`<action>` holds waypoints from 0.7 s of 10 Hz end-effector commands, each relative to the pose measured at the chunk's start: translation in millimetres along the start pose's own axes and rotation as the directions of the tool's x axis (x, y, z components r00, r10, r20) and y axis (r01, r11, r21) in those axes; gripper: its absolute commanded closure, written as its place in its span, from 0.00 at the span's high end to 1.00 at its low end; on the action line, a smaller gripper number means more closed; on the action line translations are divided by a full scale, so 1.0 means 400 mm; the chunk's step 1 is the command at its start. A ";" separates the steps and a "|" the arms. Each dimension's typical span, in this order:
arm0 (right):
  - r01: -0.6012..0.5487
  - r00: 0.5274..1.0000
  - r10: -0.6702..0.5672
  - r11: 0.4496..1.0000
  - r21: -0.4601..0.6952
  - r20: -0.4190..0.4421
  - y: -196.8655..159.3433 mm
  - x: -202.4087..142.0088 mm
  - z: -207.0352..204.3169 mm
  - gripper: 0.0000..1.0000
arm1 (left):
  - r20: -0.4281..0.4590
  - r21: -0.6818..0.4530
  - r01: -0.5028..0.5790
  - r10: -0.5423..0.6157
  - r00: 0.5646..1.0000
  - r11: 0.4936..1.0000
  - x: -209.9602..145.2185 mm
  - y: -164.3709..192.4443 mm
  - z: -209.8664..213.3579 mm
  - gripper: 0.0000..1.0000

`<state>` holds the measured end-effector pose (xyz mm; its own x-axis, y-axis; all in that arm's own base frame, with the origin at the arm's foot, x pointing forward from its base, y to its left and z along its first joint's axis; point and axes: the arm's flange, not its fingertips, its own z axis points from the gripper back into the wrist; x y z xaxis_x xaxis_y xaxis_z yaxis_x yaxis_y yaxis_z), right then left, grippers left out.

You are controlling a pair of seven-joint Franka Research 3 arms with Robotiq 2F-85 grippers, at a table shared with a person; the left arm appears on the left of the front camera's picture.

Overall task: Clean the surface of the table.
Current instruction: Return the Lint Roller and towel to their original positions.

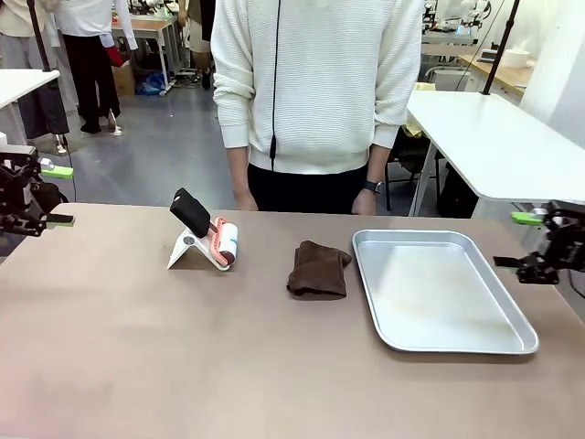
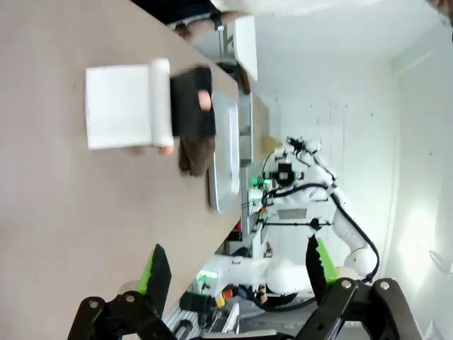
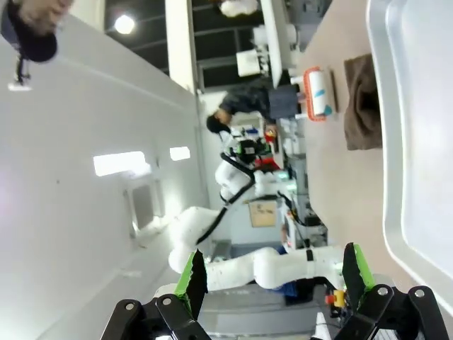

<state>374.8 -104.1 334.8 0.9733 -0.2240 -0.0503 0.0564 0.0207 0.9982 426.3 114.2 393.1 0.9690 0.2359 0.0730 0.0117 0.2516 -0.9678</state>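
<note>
From the front we see the wide matte brown-taupe table [image 1: 137, 357] carrying a shiny rectangular silver tray [image 1: 402, 343] with nothing in it near its right edge, a crumpled dark brown cloth [image 1: 319, 269] just beside it, and a red-framed lint roller on a white stand [image 1: 208, 240]. We read no writing. The left gripper [image 1: 57, 195] and right gripper [image 1: 516, 240] hang spread wide at opposite edges, holding nothing.

In the left wrist view, green-padded fingers [image 2: 157, 273] stand apart.

In the right wrist view, the tray is cut off.
</note>
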 end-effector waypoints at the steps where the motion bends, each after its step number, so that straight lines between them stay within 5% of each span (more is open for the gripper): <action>1: 0.031 0.996 -0.036 0.997 0.065 0.077 -0.045 0.048 0.064 1.00 | 0.012 -0.016 0.007 -0.007 1.000 1.000 0.060 0.018 -0.013 1.00; 3: 0.010 0.982 -0.022 0.998 0.065 0.188 -0.082 0.059 0.066 1.00 | 0.016 -0.006 -0.015 0.015 1.000 1.000 0.039 0.023 -0.001 1.00; 4: 0.055 0.993 -0.058 0.998 0.038 0.099 -0.058 0.027 0.088 1.00 | 0.016 -0.006 -0.015 0.015 1.000 1.000 0.039 0.023 -0.001 1.00; 7: 0.055 0.993 -0.058 0.998 0.038 0.099 -0.058 0.027 0.088 1.00 | 0.016 -0.006 -0.015 0.015 1.000 1.000 0.039 0.023 -0.001 1.00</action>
<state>378.7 -142.9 305.4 0.9361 -0.3343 -0.1094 0.1036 -0.0353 0.9940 448.3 123.0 383.2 0.9637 0.2592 0.0635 -0.0011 0.2420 -0.9703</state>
